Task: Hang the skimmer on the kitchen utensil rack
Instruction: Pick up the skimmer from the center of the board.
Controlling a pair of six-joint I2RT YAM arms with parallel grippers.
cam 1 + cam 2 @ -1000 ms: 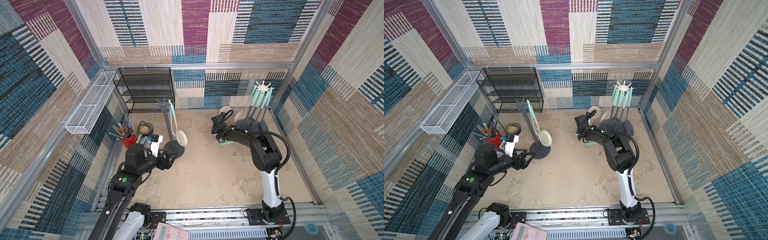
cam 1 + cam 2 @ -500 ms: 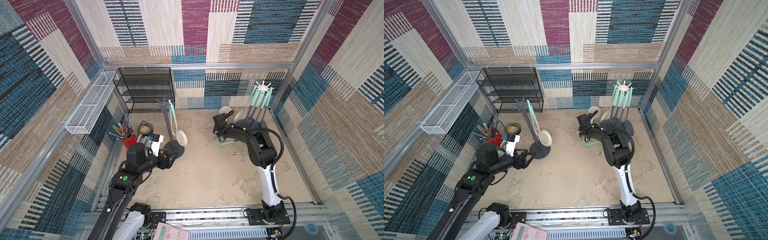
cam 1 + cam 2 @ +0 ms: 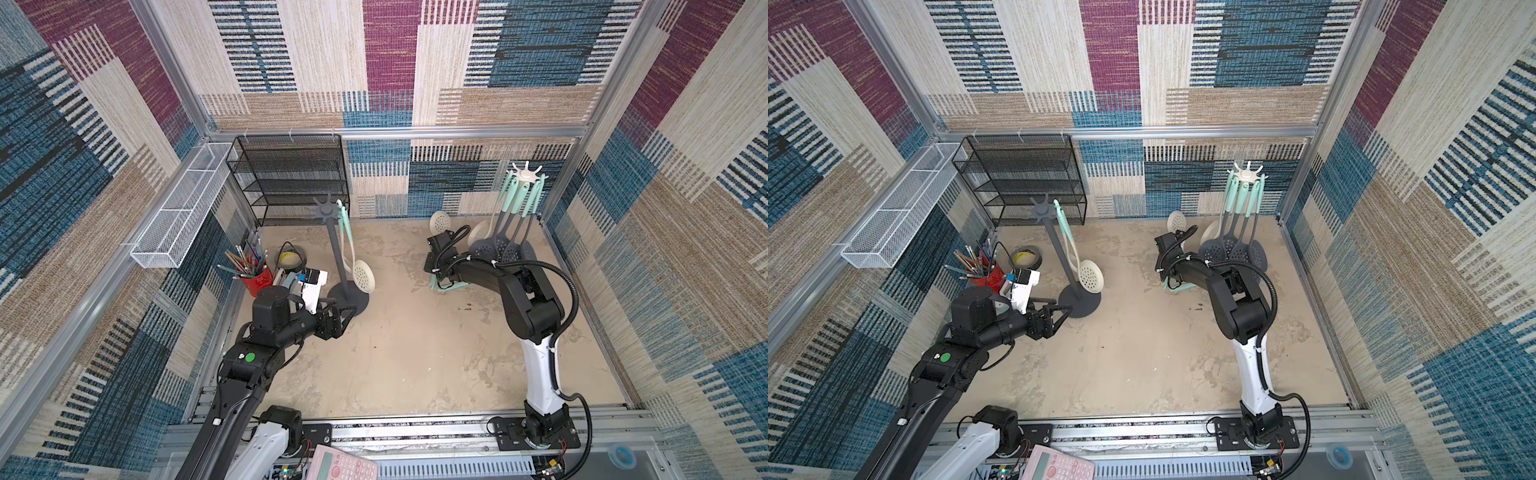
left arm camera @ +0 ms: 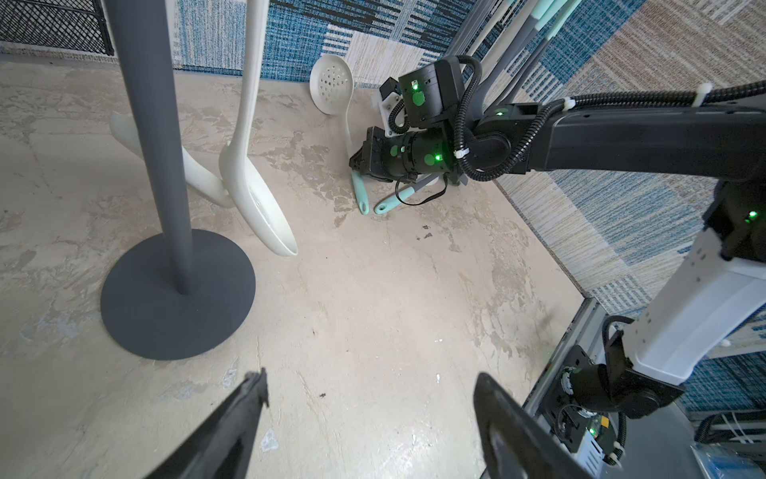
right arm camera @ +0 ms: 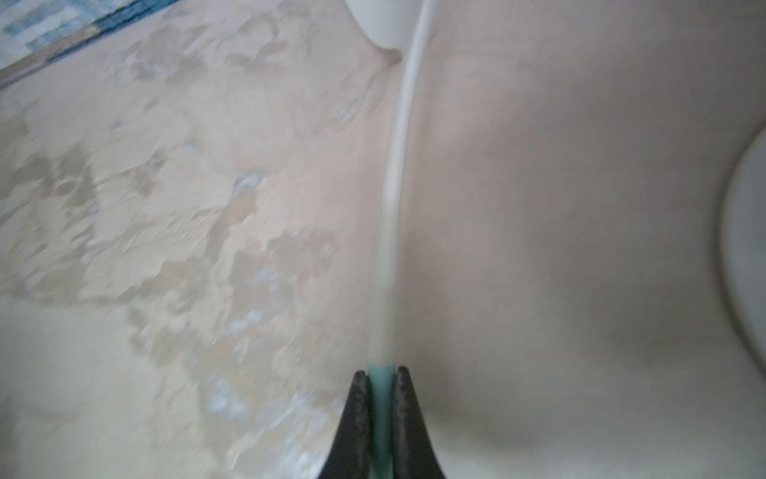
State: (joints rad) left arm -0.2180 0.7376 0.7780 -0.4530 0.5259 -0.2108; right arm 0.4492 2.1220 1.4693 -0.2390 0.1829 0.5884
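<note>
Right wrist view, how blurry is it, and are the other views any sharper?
Right wrist view: smeared and soft nearly throughout; only the right hand, shut on the skimmer, reads fairly crisp. Left wrist view: sharp, the grey rack clean-edged, with wide-angle stretch toward the borders. In both top views: even light, sharp detail, only faint shadows.
</note>
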